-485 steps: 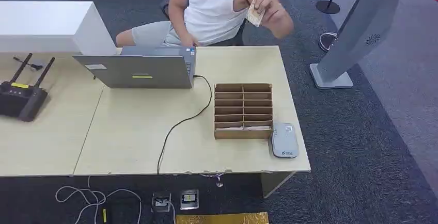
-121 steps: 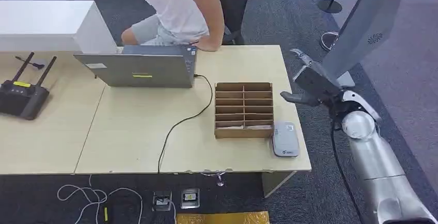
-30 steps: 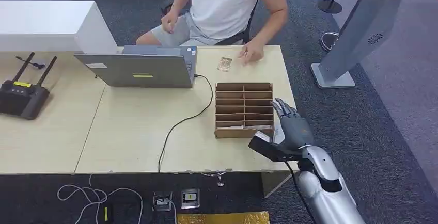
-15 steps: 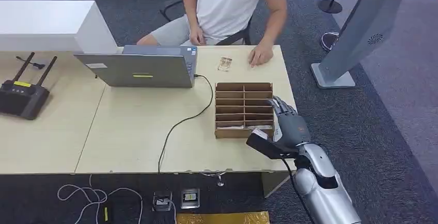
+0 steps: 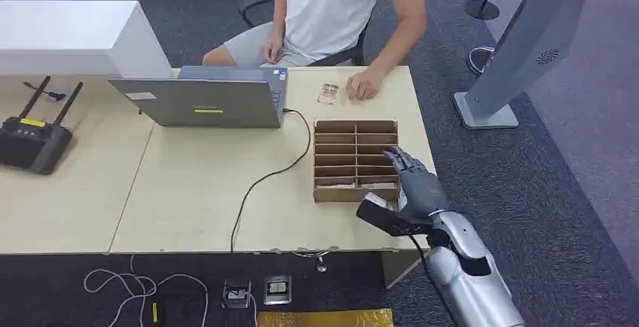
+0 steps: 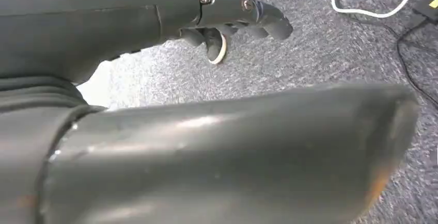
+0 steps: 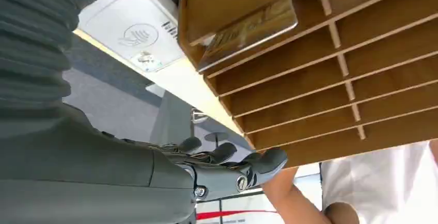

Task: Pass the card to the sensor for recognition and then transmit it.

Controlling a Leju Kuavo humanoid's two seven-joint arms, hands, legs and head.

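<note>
A card lies flat at the far edge of the table, beside a seated person's hand. My right hand hovers at the near right corner of the wooden slot box, fingers spread and holding nothing. In the head view it covers most of the white card sensor. The right wrist view shows that sensor right beside the box, with another card lying in the nearest slot and my dark fingers a little apart from it. My left hand hangs over grey carpet, loosely curled and holding nothing.
A grey laptop stands at the back of the table, its black cable running to the front edge. A black router sits at the far left, a white box behind it. A grey kiosk stand rises on the right.
My right hand has come up into view and over to the slot box's near right corner. The person's hand has put the card it held up earlier down on the table.
</note>
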